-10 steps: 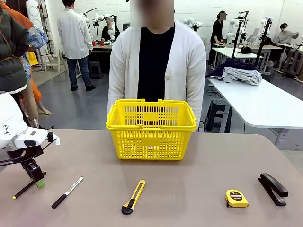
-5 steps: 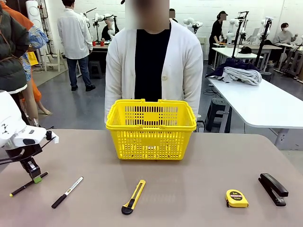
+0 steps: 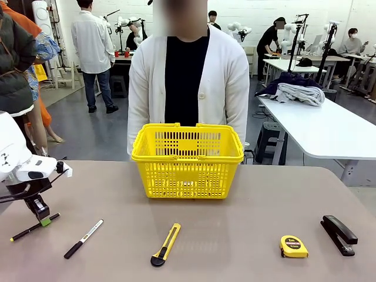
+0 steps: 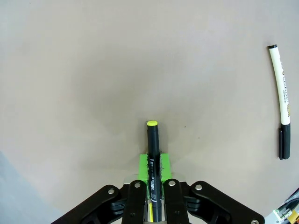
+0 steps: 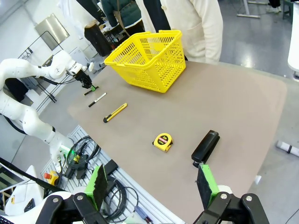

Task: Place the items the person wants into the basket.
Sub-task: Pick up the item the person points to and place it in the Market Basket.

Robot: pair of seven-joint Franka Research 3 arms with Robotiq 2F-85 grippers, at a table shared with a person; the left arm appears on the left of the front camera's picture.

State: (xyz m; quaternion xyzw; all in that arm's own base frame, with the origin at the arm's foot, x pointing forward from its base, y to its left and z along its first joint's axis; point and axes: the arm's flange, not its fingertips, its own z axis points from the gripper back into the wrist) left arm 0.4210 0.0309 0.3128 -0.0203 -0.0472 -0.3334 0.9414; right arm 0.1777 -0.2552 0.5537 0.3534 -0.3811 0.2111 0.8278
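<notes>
The left gripper (image 3: pixel 42 221) held the black pen (image 3: pixel 23 233) clamped left of the basket (image 3: pixel 188 157), the right gripper (image 5: pixel 152 183) gaped, and the utility knife (image 3: pixel 166 244) and stapler (image 3: pixel 338 234) lay outside it.

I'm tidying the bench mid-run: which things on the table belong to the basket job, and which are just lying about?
Job: pen, shut in left gripper; utility knife; stapler; basket.
Lying about: marker; tape measure.

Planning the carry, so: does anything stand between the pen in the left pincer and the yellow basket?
Nothing visible does. The left pincer is shut on the pen; bare table runs from it to the basket. The marker lies flat, nearer the robot's side.
</notes>
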